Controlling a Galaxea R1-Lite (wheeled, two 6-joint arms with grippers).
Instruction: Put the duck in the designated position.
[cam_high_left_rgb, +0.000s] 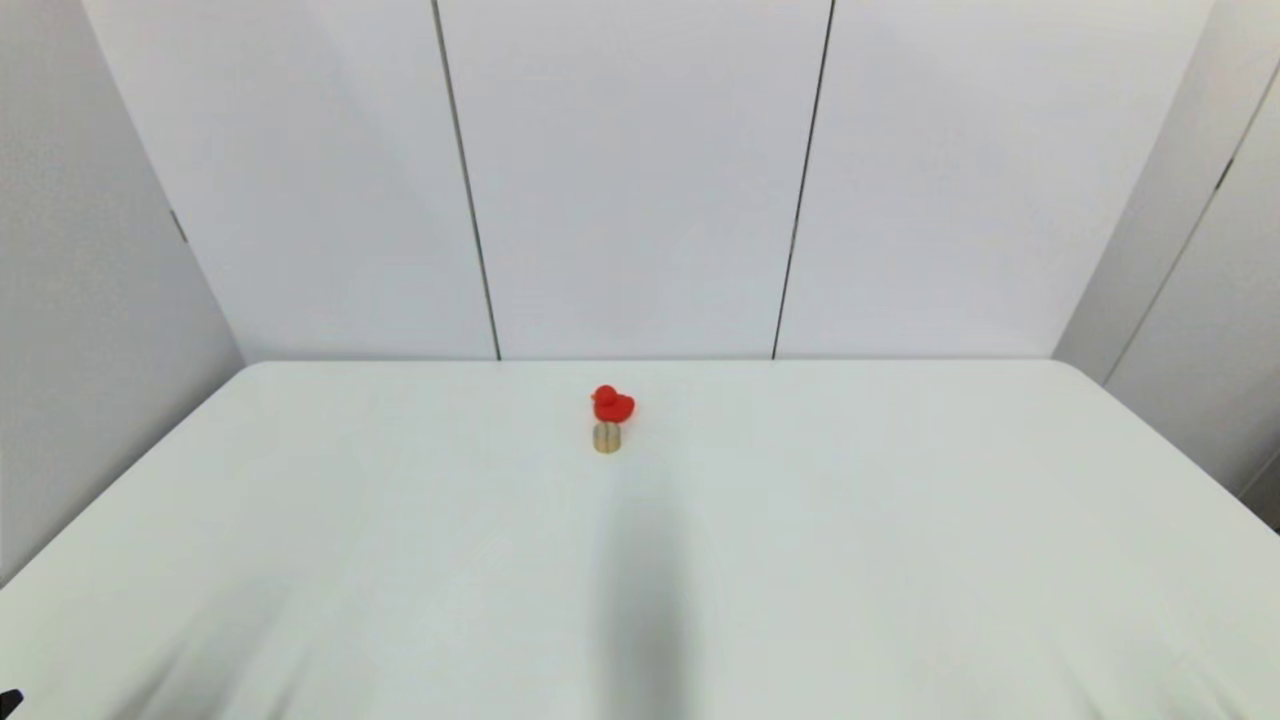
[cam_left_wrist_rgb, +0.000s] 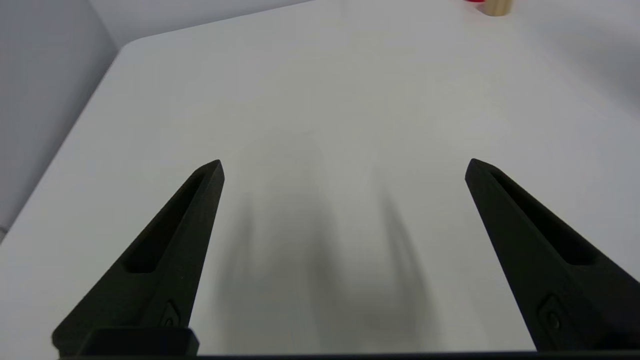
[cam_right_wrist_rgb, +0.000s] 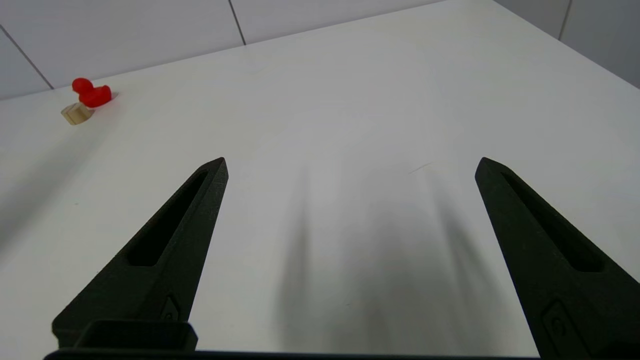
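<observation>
Duck beside the cylinder, both pincers released.
In the head view's centre the duck (cam_high_left_rgb: 612, 403) sits on the worktop (cam_high_left_rgb: 900, 520) just behind the tan cylinder (cam_high_left_rgb: 607, 438), not on it. The left pincer (cam_left_wrist_rgb: 344, 167) and right pincer (cam_right_wrist_rgb: 351, 166) hover spread wide and empty, well apart from both.

Lighting bright, even, diffuse; soft grey shadow streaks the table (cam_high_left_rgb: 900, 560) toward 6 o'clock in head view; twin blurred finger shadows in both wrist views; no glare; edges slightly soft
</observation>
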